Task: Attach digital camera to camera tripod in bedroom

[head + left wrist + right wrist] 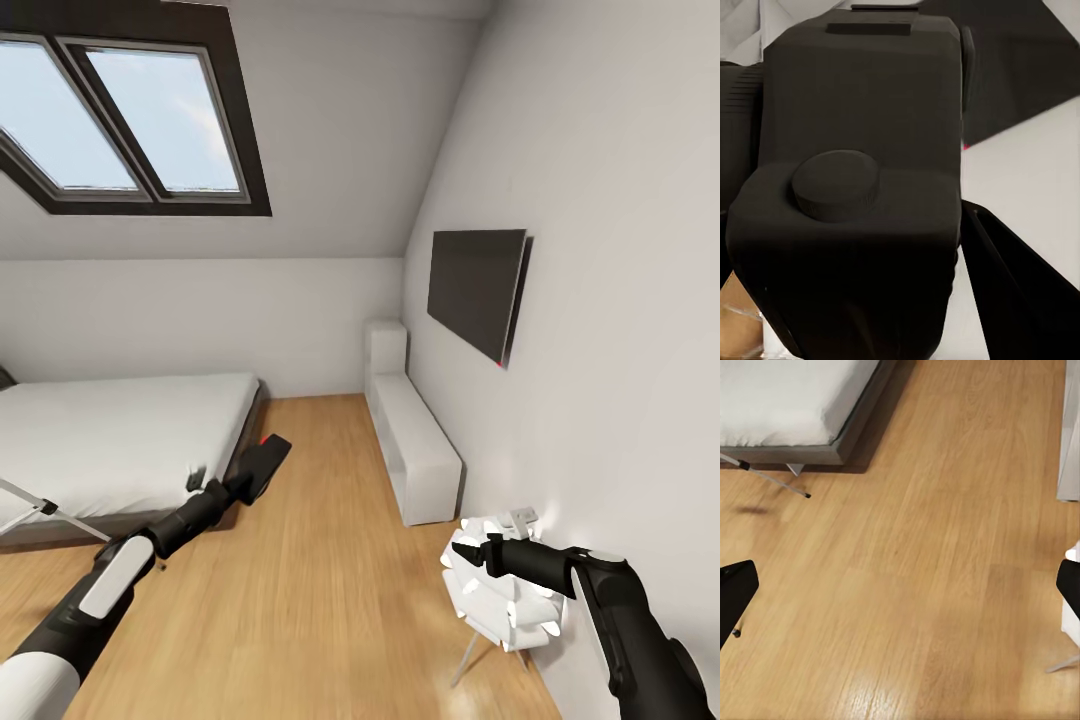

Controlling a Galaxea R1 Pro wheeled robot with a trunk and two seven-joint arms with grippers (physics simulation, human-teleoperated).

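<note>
The left gripper (250, 478) is clamped on the digital camera (266, 461), a chunky black body with a red button at its upper corner. In the left wrist view the camera (859, 195) sits right against the lens, a round knob on its dark casing, with one black finger (1020, 292) running alongside it. The left arm reaches forward and up from the lower left of the head view, its white and black links nearly straight, carrying the camera above the wood floor (310, 560) just off the corner of the bed (120, 440).

The right gripper (468, 553) is spread wide: in the right wrist view its two black fingertips (735, 592) stand at opposite edges with bare floor (922, 562) between them. The right arm is bent at the lower right, its forearm pointing leftward across the white petal-shaped floor lamp (500, 600) by the wall.

The camera tripod (45, 510) shows as silver-white legs with dark joints at the far left, beside the foot of the bed, near the left forearm and apart from the camera. One tripod leg (772, 480) also crosses the floor by the bed frame (832, 454) in the right wrist view.

Further off stand a low white cabinet (415, 450), a dark wall screen (478, 290) and a double skylight (130, 120).
</note>
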